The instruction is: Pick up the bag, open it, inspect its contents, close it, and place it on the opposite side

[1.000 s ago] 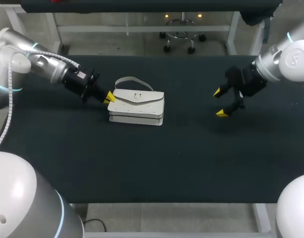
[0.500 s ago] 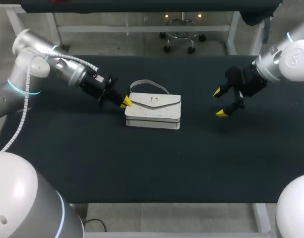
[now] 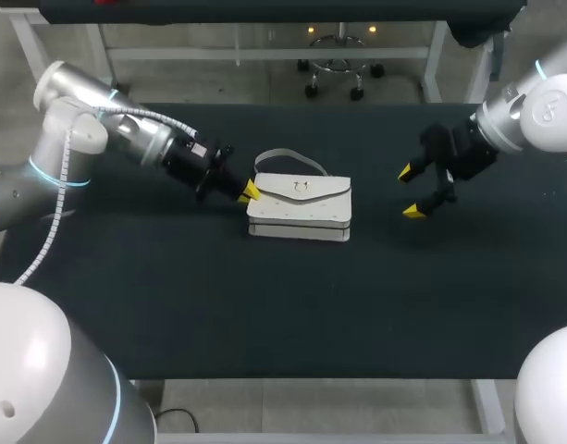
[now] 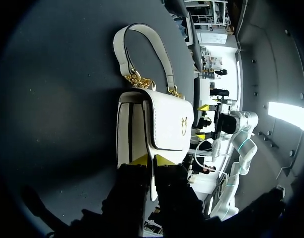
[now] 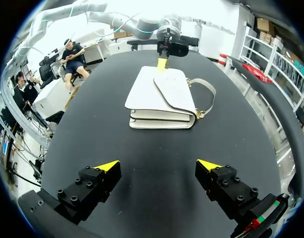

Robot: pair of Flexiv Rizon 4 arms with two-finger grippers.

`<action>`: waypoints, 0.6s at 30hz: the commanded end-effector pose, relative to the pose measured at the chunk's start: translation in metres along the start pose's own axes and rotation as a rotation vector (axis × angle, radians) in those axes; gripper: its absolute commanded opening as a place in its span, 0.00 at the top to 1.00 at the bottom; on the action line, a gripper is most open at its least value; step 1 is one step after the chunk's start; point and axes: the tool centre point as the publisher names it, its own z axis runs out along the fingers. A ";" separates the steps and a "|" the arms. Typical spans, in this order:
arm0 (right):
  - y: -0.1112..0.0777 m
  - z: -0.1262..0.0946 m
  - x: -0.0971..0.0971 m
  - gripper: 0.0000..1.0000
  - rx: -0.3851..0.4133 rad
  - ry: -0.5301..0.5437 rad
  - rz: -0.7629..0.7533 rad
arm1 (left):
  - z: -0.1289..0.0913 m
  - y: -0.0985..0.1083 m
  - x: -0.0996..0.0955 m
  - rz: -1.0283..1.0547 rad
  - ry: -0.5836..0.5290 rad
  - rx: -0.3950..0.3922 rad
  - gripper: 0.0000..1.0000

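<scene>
A white handbag [image 3: 300, 208] with a curved handle [image 3: 288, 159] lies flat on the black table [image 3: 265, 305], near its middle. My left gripper [image 3: 250, 192] is at the bag's left end. In the left wrist view, the left gripper [image 4: 152, 159] has its yellow tips nearly together, with the edge of the bag [image 4: 161, 124] pinched between them. My right gripper [image 3: 410, 191] hangs open above the table to the right of the bag, apart from it. In the right wrist view, the right gripper [image 5: 159, 166] is spread wide, with the bag [image 5: 161, 96] ahead and the left gripper [image 5: 162, 63] beyond.
Apart from the bag, the black table top carries nothing else. Bare cloth lies between the bag and the right gripper, and toward the front edge [image 3: 292, 375].
My left arm has moved to the right, and the bag has slid along with it toward the table's middle. The right arm has stayed still.
</scene>
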 end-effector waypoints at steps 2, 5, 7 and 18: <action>0.000 0.000 0.000 0.00 -0.001 -0.001 -0.001 | 0.012 0.008 0.003 0.002 -0.009 0.027 1.00; 0.000 0.000 0.000 0.00 -0.001 -0.001 -0.001 | 0.015 0.006 0.004 0.002 -0.010 0.039 1.00; 0.000 0.000 0.000 0.00 -0.001 -0.001 -0.001 | 0.016 0.005 0.005 0.003 -0.010 0.044 1.00; 0.000 0.000 0.000 0.00 -0.001 -0.001 -0.001 | 0.014 -0.001 0.008 -0.005 -0.006 0.080 1.00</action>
